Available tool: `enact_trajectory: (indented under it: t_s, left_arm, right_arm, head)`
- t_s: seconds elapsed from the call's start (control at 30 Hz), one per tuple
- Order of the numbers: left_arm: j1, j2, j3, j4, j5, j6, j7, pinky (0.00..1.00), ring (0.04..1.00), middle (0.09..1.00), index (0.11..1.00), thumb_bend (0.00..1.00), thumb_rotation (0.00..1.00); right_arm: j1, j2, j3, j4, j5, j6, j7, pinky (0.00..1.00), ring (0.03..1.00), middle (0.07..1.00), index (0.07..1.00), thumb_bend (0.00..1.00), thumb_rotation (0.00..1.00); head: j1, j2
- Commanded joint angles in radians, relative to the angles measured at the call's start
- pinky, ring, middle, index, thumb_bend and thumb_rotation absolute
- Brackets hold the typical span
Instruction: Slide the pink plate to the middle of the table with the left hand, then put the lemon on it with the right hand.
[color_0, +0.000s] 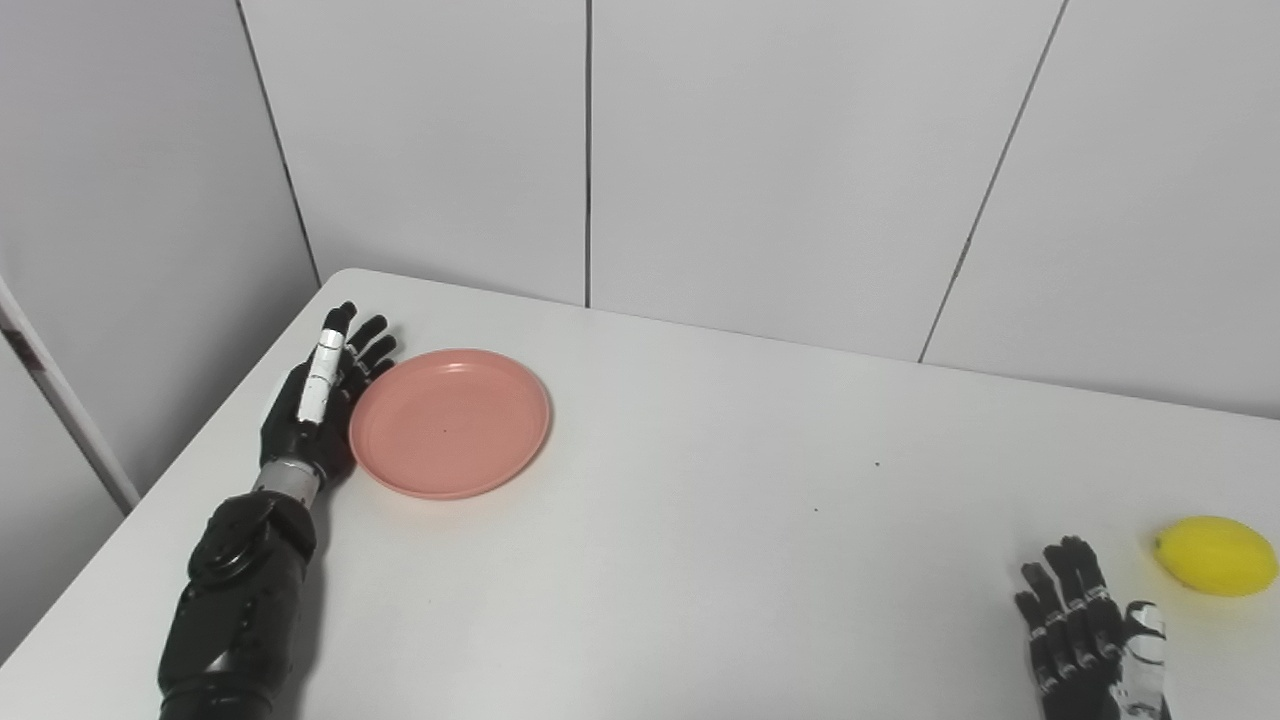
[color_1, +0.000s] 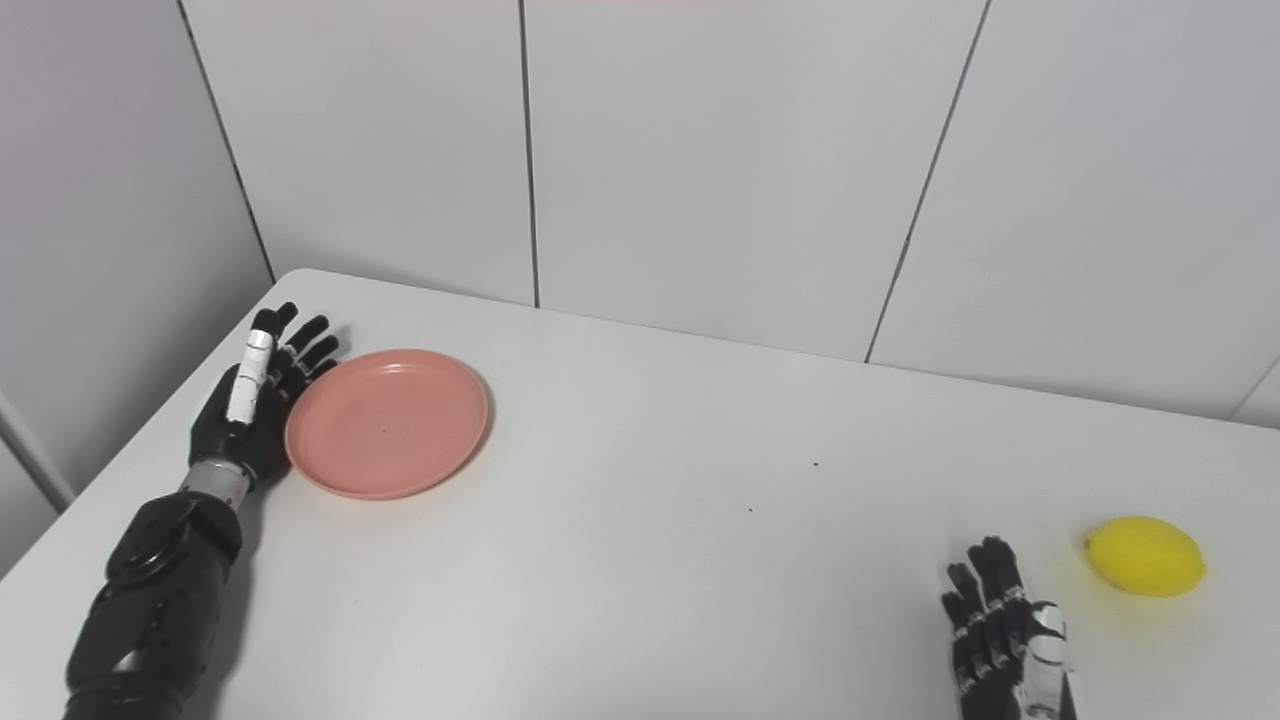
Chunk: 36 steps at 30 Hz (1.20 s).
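A pink plate (color_0: 450, 422) lies flat on the white table (color_0: 700, 520) toward its left side. My left hand (color_0: 320, 395) stands on edge right against the plate's left rim, fingers straight and apart, holding nothing. A yellow lemon (color_0: 1216, 556) rests near the table's right front. My right hand (color_0: 1085, 625) lies low at the bottom right, fingers spread, a short gap to the left of the lemon and not touching it.
White wall panels (color_0: 760, 160) rise behind the table. The table's left edge (color_0: 180, 470) runs just beside my left arm. A wide bare stretch of tabletop lies between plate and lemon.
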Motion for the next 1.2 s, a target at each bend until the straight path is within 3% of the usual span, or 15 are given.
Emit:
enact_trajectory:
  t_s: [0.0,0.53,0.67,1.17]
  left_arm:
    - [-0.005,-0.007,-0.005,-0.035,0.009,0.021,0.026,0.91,0.893,0.893,0.951,0.83,0.75]
    - [0.028,-0.124,-0.061,-0.192,0.04,0.119,0.126,0.87,0.853,0.847,0.926,0.81,0.77]
    - [0.033,-0.141,-0.075,-0.205,0.054,0.123,0.142,0.85,0.847,0.842,0.91,0.79,0.76]
    - [0.04,-0.212,-0.086,-0.2,0.048,0.14,0.148,0.93,0.894,0.869,0.949,0.77,0.75]
  right_arm:
    - [0.017,0.013,0.008,0.0,0.005,0.009,-0.001,1.0,0.962,0.963,0.941,0.71,1.0]
    - [0.015,0.017,0.015,-0.002,0.006,0.01,-0.001,1.0,0.963,0.967,0.936,0.72,1.0]
    - [0.014,0.019,0.016,0.0,0.003,0.008,-0.003,1.0,0.965,0.968,0.937,0.72,1.0]
    - [0.019,0.015,0.029,-0.011,-0.002,0.008,-0.006,1.0,0.957,0.959,0.93,0.74,1.0]
  head:
    - [-0.001,0.002]
    - [-0.007,0.01]
    - [-0.008,0.01]
    - [-0.012,0.02]
